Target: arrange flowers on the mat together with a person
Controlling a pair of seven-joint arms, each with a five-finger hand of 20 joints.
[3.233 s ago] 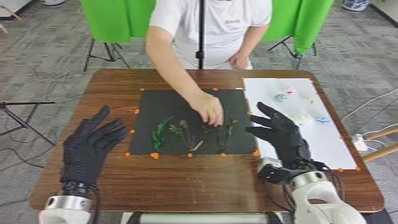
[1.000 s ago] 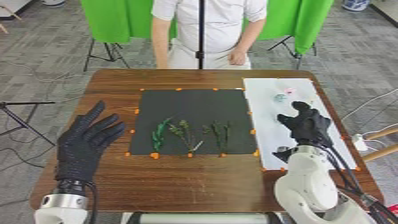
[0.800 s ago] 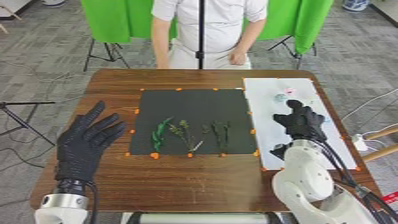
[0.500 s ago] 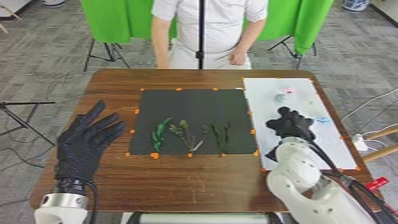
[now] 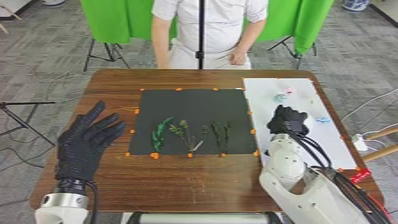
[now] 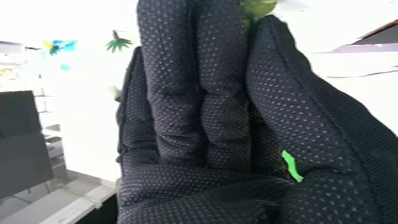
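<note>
The brown desk (image 5: 195, 187) lies under the fingers of both hands and goes past them on both sides. The green cloth (image 5: 111, 20) hangs well beyond the fingers, and the dark upright pole (image 5: 201, 37) stands there too, past the far desk edge. The white right arm (image 5: 289, 175) is on the near side of its fingers and hides part of the white sheet (image 5: 265, 90). The dark mat (image 5: 187, 107) lies to the left of the right fingers, between the two hands.

The left hand (image 5: 78, 152) is beside the mat, and its fingers are wide and relaxed. The right hand (image 5: 288, 122) is above the white sheet and covers a piece of it. In the right wrist view its fingers (image 6: 222, 95) are curled in, and the space to the thumb is narrow. Near these fingertips, by the thumb, a green flower (image 6: 258, 7) partly shows; I cannot tell if it is held.

On the mat, to the left of the right fingers and a little nearer, the stems lie side by side: the leafy stem (image 5: 159, 135), the branched stem (image 5: 184, 132) and the thin stems (image 5: 222, 135). On the sheet, the blue flower (image 5: 322, 119) is to the right of the right fingers. The pale blue-green flower (image 5: 280, 97) and the small pink flower (image 5: 290, 90) are beyond them. Small orange pieces (image 5: 155, 156) sit along the mat's edges.
</note>
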